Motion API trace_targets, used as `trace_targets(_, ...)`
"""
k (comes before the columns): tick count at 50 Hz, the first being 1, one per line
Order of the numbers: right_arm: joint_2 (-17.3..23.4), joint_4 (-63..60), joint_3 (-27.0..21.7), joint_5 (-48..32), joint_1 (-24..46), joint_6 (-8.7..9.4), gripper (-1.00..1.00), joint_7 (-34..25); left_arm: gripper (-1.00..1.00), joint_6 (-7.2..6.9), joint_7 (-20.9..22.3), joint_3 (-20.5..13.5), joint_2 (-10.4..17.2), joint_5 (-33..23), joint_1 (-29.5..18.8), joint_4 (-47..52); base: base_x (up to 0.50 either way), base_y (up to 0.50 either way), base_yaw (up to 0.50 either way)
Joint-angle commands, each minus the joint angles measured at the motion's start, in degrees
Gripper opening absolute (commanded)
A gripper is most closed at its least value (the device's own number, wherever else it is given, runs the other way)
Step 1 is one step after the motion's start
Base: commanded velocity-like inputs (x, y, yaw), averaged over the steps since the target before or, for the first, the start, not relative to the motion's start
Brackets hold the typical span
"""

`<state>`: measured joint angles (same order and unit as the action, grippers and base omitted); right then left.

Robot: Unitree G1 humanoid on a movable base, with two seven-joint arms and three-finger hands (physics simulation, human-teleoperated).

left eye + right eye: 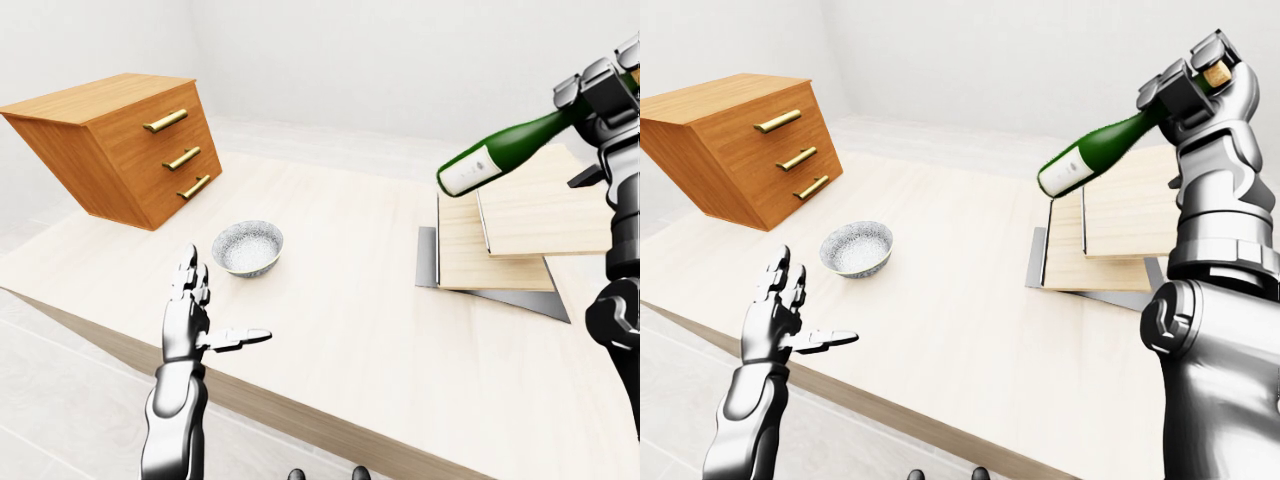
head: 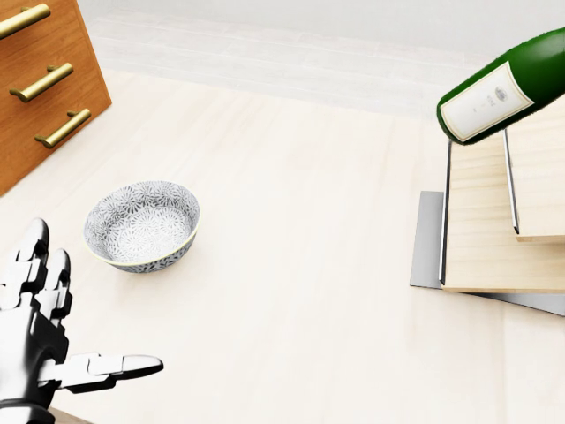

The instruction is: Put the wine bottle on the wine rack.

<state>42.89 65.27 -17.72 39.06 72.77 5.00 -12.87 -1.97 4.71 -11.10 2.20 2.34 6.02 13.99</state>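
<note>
The green wine bottle (image 1: 1092, 157) with a white label hangs tilted in the air, base down-left, over the left edge of the wine rack (image 1: 497, 245). The rack is stepped pale wood panels on a grey base plate at the right of the table. My right hand (image 1: 1183, 88) is shut round the bottle's neck near the cork, at the top right of the right-eye view. In the head view only the bottle's lower body (image 2: 503, 87) shows, above the rack (image 2: 481, 238). My left hand (image 1: 212, 318) is open and empty, fingers spread, at the table's near-left edge.
A patterned grey bowl (image 1: 248, 247) sits on the pale wooden table (image 1: 340, 300), left of the middle. A brown chest of three drawers (image 1: 125, 145) with brass handles stands tilted at the top left. The table edge runs along the bottom left.
</note>
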Motion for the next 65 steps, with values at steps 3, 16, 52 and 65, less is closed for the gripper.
trace_targets(3, 2.4, 0.6, -3.8, 4.4, 0.4, 0.0, -1.0, 1.2, 1.0, 0.01, -0.3, 0.3, 0.2, -0.3, -0.7, -0.7, 0.0, 0.0, 0.0)
trace_targets(16, 4.6, 1.3, -3.6, 7.7, 0.9, 0.0, -1.0, 2.4, 1.0, 0.15, -0.1, 0.5, 0.2, -0.5, -0.2, -0.3, 0.0, 0.0, 0.0)
trace_targets(52, 9.8, 2.6, -3.1, 7.3, 1.6, 0.0, -1.0, 2.2, 1.0, 1.24, -0.1, 0.4, -0.1, -0.4, 1.1, -0.2, 0.0, 0.0, 0.0)
trace_targets(65, 10.2, 2.8, -3.1, 6.9, -0.7, 0.0, -1.0, 0.8, 1.0, 6.43, 2.0, -1.6, 1.1, 0.9, 1.1, -5.6, 0.0, 0.0, 0.0)
